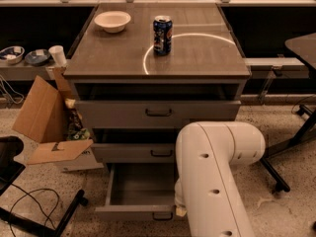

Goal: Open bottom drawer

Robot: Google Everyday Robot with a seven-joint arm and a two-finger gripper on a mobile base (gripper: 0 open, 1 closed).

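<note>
The grey cabinet (158,63) has three drawers. The bottom drawer (129,213) is pulled well out, and its plain grey tray (140,184) shows empty inside. Its small dark bar handle (162,217) sits on the front, close to my arm. My white arm (212,177) fills the lower right and covers the drawer's right side. My gripper (179,211) is mostly hidden behind the arm; only a small pale part shows at the drawer front, right of the handle. The top drawer (158,113) and middle drawer (133,153) stand slightly out.
A blue can (162,35) and a white bowl (112,20) stand on the cabinet top. An open cardboard box (47,125) lies left of the cabinet. A black chair base (29,216) with cables is at the lower left. A dark table leg (281,152) stands to the right.
</note>
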